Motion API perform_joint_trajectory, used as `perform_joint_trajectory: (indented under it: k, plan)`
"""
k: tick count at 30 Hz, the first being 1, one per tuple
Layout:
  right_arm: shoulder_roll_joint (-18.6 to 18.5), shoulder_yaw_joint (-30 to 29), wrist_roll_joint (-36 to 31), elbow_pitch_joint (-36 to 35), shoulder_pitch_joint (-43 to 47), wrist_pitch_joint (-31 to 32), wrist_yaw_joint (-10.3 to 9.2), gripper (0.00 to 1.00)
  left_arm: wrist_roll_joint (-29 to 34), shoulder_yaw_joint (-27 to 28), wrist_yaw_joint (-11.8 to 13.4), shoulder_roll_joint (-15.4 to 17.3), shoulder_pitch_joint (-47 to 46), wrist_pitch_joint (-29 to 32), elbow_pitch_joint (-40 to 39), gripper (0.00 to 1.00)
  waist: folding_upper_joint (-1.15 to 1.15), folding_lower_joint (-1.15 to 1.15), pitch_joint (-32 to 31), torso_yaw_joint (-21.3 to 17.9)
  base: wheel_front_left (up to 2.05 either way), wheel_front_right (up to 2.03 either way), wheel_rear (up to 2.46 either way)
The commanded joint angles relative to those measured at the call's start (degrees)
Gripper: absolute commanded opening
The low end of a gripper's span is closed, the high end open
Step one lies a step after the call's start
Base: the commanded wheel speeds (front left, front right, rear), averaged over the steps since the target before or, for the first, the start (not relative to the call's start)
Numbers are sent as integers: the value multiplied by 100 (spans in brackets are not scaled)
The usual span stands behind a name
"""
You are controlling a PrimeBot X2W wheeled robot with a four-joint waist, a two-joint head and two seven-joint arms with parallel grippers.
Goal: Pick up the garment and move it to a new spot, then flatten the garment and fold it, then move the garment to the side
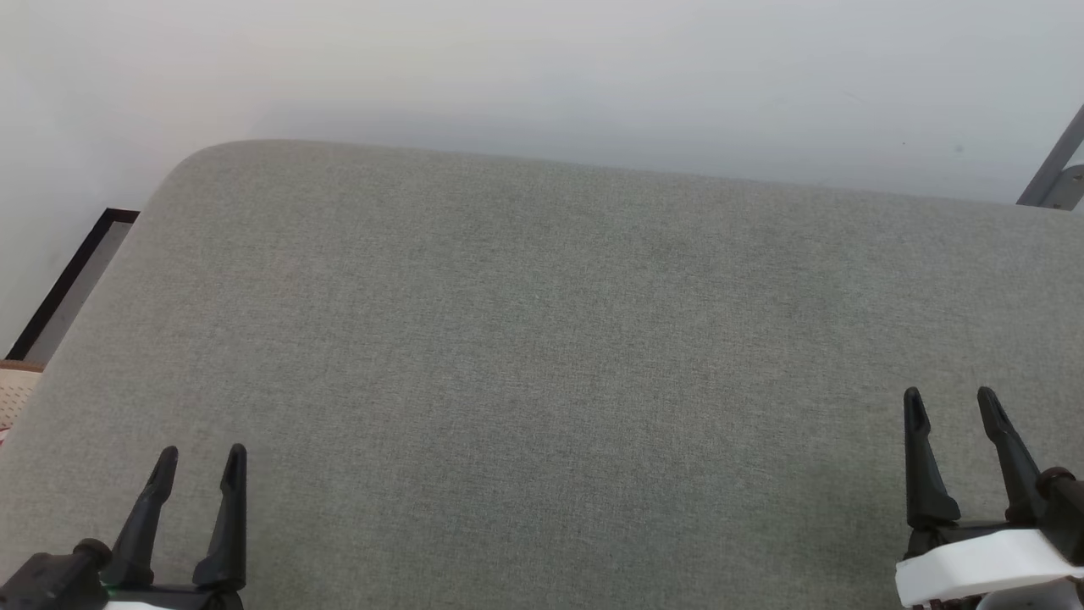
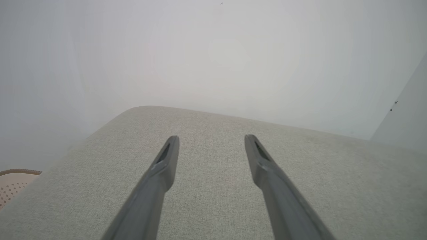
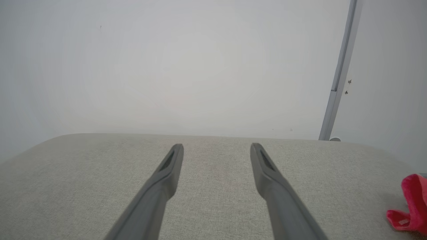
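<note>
A red piece of the garment [image 3: 410,206] shows at the right edge of the right wrist view, lying on the grey fabric surface [image 1: 542,356]; the rest of it is out of view. My left gripper [image 1: 203,462] stands open at the lower left of the head view, nothing between its fingers. In its own wrist view the left gripper [image 2: 210,140] points across the bare surface toward the wall. My right gripper [image 1: 950,402] stands open at the lower right, also holding nothing. From its wrist camera the right gripper [image 3: 216,148] hovers over bare fabric, with the garment off to its right.
A pale wall [image 1: 542,76] runs behind the surface's far edge. A grey metal bar [image 1: 1054,165] leans at the far right, seen as a grey metal bar [image 3: 340,70] from the right wrist. A beige perforated object [image 2: 13,185] sits off the left edge, by a dark-framed panel [image 1: 72,280].
</note>
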Motion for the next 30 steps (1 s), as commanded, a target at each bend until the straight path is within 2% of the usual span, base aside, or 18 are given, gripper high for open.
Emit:
perform_joint_trajectory:
  k: [1, 7, 8, 13, 30]
  plan:
    - [35, -19, 48, -5, 61, 10, -6, 100, 40, 27, 13, 10, 37, -9, -24, 100, 0, 0, -7, 4, 0, 0, 0]
    - [49, 4, 98, -16, 82, -3, -6, 100, 153, 136, 13, -56, 99, -9, -146, 100, 0, 0, -4, 12, 0, 0, 0]
    - [50, 8, 91, -21, 86, -8, -6, 0, 164, 137, 13, -62, 103, -9, -157, 0, 0, 0, 0, 12, 0, 0, 0]
    - [64, 33, 105, 274, 117, 2, 1, 0, 86, 30, -2, -247, 94, 5, 113, 0, 0, 0, -2, 10, 0, 0, 0]
    - [60, 51, 1819, 549, -149, 323, 0, 0, -1363, 99, 2, -460, -252, 391, 376, 0, 0, 0, -18, -143, 0, 0, 0]
